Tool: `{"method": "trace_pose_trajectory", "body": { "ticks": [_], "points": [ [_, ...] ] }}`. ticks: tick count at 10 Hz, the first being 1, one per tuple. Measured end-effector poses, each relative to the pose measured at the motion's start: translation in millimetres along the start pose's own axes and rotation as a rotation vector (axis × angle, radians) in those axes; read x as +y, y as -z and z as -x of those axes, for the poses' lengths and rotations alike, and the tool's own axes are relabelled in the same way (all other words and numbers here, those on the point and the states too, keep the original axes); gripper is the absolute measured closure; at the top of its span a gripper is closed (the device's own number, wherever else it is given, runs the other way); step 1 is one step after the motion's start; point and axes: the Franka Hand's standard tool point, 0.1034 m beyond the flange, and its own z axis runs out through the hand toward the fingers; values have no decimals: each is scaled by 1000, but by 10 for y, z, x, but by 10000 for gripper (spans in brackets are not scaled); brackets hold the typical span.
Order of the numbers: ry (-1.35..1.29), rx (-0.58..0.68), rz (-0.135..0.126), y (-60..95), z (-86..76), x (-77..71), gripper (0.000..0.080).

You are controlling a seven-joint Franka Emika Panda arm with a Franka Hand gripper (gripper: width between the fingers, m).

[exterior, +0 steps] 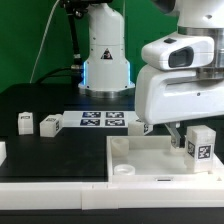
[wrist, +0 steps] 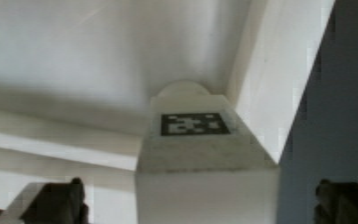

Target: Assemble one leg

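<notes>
On the leg (wrist: 197, 150), a square marker tag (wrist: 195, 123).

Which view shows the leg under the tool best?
The wrist view: the leg fills the middle of the picture and its marker tag reads clearly. The exterior view shows the same leg small, at that view's right under the tool, over the white top, with its base hidden.

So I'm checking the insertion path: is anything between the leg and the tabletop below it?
Nothing visible blocks it. The leg is between the gripper's open fingers, over the white tabletop, near its edge at the exterior view's right. The wrist view shows only the top's bare surface and rim past the leg. The corner socket itself isn't clearly visible.
</notes>
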Motion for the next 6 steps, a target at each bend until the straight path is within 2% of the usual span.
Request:
{"method": "trace_pose_trajectory", "body": {
  "ticks": [2,4,6],
  "points": [
    [-1,0,0,-1,1,1,177],
    [-24,0,-1,-2,2,1,510],
    [-56,-1,-1,-3,4,8,509]
  ]
}}
